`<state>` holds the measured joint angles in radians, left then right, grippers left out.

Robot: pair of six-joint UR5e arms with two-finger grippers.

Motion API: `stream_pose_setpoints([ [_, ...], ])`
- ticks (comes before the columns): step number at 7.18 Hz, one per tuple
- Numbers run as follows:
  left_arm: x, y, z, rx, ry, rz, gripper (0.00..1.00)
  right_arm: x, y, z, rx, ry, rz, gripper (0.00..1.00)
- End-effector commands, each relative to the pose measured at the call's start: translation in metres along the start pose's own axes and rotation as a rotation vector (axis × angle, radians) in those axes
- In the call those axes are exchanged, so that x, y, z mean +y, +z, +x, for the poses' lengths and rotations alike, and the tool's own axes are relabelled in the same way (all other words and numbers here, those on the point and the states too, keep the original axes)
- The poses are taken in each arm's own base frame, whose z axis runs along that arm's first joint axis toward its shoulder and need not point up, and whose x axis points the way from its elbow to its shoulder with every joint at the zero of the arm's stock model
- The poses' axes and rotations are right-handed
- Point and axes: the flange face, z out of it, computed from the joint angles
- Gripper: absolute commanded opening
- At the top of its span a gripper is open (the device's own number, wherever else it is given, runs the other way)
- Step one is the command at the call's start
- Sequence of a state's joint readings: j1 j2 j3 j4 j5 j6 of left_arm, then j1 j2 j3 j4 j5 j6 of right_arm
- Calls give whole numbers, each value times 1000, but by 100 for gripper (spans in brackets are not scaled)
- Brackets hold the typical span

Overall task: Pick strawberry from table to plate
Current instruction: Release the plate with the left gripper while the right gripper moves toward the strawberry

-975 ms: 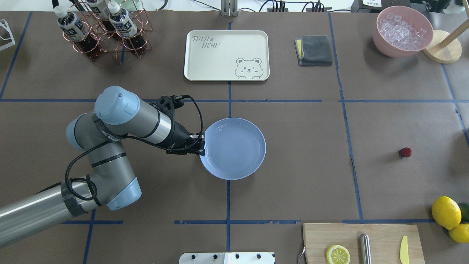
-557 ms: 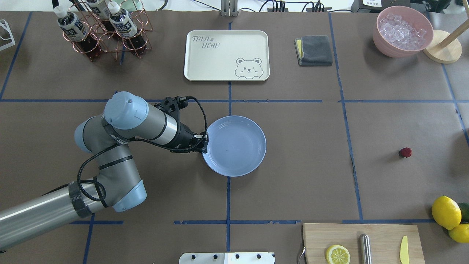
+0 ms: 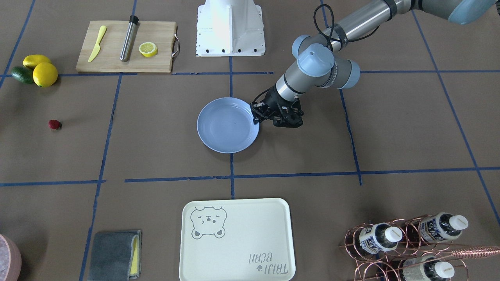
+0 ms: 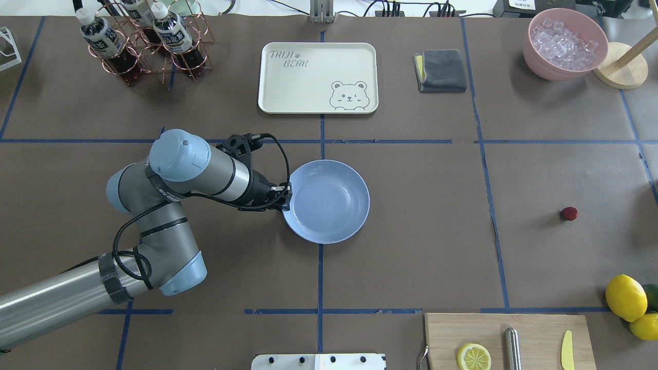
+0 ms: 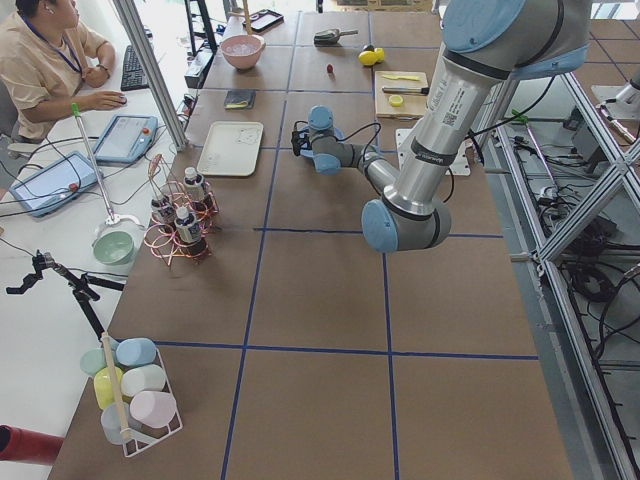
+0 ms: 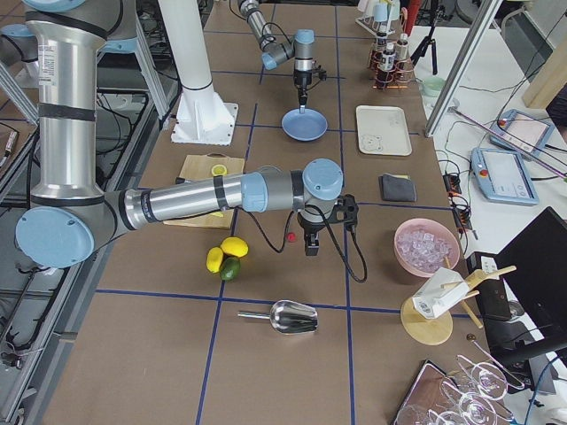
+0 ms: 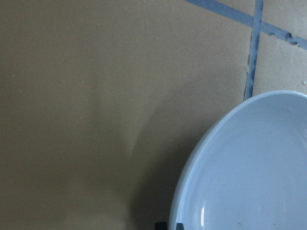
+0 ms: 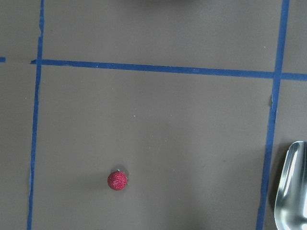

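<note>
The strawberry (image 4: 568, 214) is small and dark red. It lies alone on the brown table (image 4: 437, 231) at the far right, and also shows in the front view (image 3: 54, 124) and the right wrist view (image 8: 117, 180). The light-blue plate (image 4: 329, 203) sits at the table's middle and holds nothing. My left gripper (image 4: 284, 199) is shut on the plate's left rim (image 7: 192, 191). My right gripper (image 6: 310, 248) hangs near the strawberry (image 6: 291, 236), pointing down. It shows in the exterior right view, but I cannot tell if it is open or shut.
A cutting board (image 4: 509, 341) with a lemon half, a metal rod and a yellow knife lies at the front right. Whole lemons (image 4: 625, 297) sit beside it. At the back are a cream bear tray (image 4: 317, 77), a bottle rack (image 4: 144, 43), a grey cloth (image 4: 441, 70) and a pink bowl of ice (image 4: 564, 43). A metal scoop (image 6: 285, 316) lies beyond the lemons.
My left arm has shifted a little to the right, still gripping the plate. The plate now looks smaller and lower, and sits slightly farther back. The strawberry has not moved.
</note>
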<state>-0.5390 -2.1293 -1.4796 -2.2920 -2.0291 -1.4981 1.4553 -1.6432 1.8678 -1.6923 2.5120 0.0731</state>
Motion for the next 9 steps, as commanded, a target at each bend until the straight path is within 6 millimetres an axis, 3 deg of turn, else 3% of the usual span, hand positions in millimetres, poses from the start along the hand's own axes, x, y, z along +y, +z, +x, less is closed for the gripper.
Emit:
stream_pose_setpoints([
  [1,-3,-2,-2,-2,-3,17,51,-3,6,-14,-57,-18,-18,100],
  [3,-28,-35,2,30,-7,60,54,-14,15,-40,-66,-68,-16,100],
  [4,-27,-52,3,52,0,66,55,-12,35,-54,-51,-34,-4,100],
  [5,-23,-60,7,67,6,66,57,4,67,-65,2,-62,33,100],
  [7,-23,-62,7,68,5,69,58,17,132,-117,69,69,148,100],
  [9,-24,-63,7,70,3,72,60,30,163,-125,86,87,126,100],
])
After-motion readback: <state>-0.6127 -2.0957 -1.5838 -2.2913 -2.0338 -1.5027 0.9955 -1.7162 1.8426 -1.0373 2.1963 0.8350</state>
